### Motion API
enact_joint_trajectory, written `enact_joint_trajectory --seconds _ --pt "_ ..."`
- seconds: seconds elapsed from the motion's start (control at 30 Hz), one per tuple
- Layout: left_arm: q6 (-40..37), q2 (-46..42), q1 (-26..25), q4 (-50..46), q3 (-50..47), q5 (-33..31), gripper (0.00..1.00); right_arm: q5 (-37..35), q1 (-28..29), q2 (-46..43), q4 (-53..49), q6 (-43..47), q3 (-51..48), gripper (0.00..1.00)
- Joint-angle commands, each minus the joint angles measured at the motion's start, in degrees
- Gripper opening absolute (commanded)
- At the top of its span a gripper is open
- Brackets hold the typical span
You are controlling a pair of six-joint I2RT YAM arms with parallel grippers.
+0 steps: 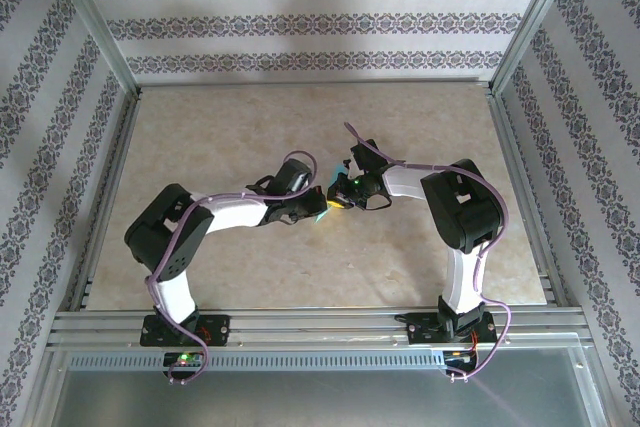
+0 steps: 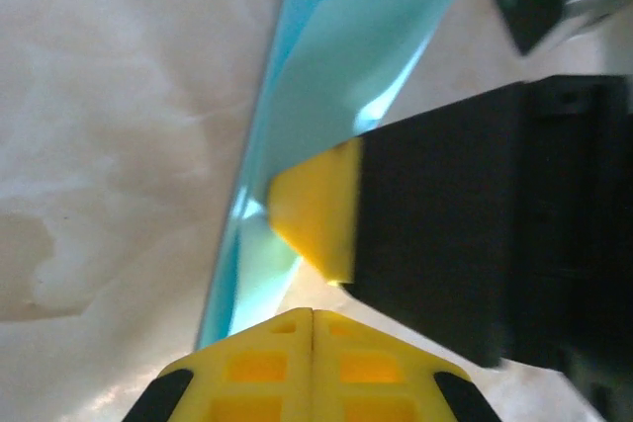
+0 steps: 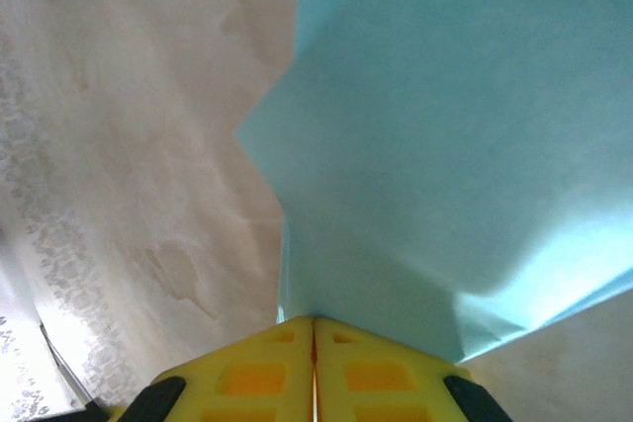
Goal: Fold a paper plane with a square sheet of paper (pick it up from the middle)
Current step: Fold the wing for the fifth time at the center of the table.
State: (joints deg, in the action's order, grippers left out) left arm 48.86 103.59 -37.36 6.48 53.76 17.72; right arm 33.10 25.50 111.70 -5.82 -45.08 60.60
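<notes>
Trouble spots as I see them: the paper plane sits about the middle of the worktop, well away from every edge, with both arms crowded onto it. The right gripper has its yellow fingers pressed flat together, and the light-blue sheet comes straight out from between the tips, so that one has a proper pinch. The left gripper is squeezed shut too, with the paper's lower edge running down right by its tips, but I honestly can't tell if any paper is caught in there or just lying alongside. From the left wrist you can also see a right finger clamped on the sheet just beside the left tips, so the two are nearly touching. My guess at the biggest risk is the arms moving apart or twisting out of step, which would rip thin paper or drag a crease crooked. Second worry is the grippers knocking each other, being that close. And if the left one isn't really gripping, the fold could spring open or flop once the right one lets go
</notes>
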Motion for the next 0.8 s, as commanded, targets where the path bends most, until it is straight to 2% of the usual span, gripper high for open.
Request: enact_joint_trajectory --seconds 0.0,0.27,0.5,0.63,0.77 --pt "-0.5 1.6 0.7 0.2 0.6 -0.6 0.01 -3.8 -0.2 3.0 -4.6 -0.6 -1.3 0.09" --pt "0.0 3.0 0.8 1.9 0.0 -0.4 0.0 -3.2 -0.3 2.8 -4.6 -0.5 -1.1 0.09" --pt "0.5 3.8 0.9 0.0 -0.8 -2.7 0.0 -1.6 -0.8 2.1 -3.5 1.8 -0.3 0.1" --pt "1.1 3.5 0.9 -1.3 -2.1 -3.3 0.0 1.4 -2.3 0.9 -0.6 3.9 0.9 0.1" --pt "1.9 3.4 0.9 -2.2 -3.0 -3.4 0.0 1.5 -4.2 -0.5 -0.6 6.9 2.4 0.11"
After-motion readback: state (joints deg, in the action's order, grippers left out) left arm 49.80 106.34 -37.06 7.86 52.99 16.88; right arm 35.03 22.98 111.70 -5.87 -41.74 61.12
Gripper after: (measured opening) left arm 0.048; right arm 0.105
